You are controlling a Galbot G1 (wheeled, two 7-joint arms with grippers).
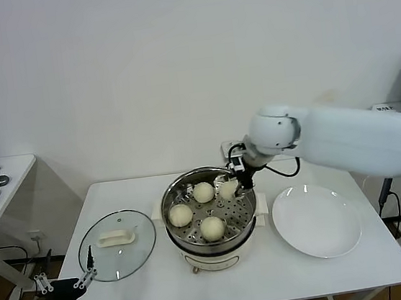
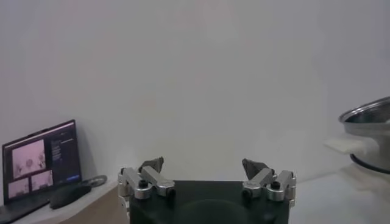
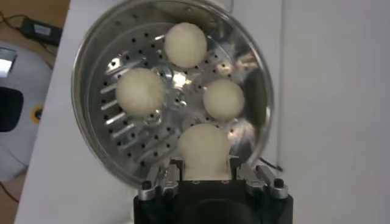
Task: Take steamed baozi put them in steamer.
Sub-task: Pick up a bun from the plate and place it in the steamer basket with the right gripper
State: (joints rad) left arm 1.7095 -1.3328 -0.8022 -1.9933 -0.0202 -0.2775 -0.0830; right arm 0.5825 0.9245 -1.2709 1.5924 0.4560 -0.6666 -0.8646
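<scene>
While head view shows it, right gripper [image 3: 203, 175] clamps 4th baozi [image 3: 203, 150].

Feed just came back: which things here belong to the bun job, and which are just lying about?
Job: three baozi on the steamer tray, one in the right tool.
Lying about: glass lid, white plate, parked open left tool.

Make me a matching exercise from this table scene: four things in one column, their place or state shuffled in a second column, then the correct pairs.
Things:
1. glass lid
2. white plate
3. right gripper
4. left gripper

Places or states:
A. open, low at the table's near left corner
B. bare, on the table to the right of the steamer
C. shut on a baozi over the steamer tray
D. flat on the table, left of the steamer

Pairs: 1-D, 2-B, 3-C, 4-A
</scene>
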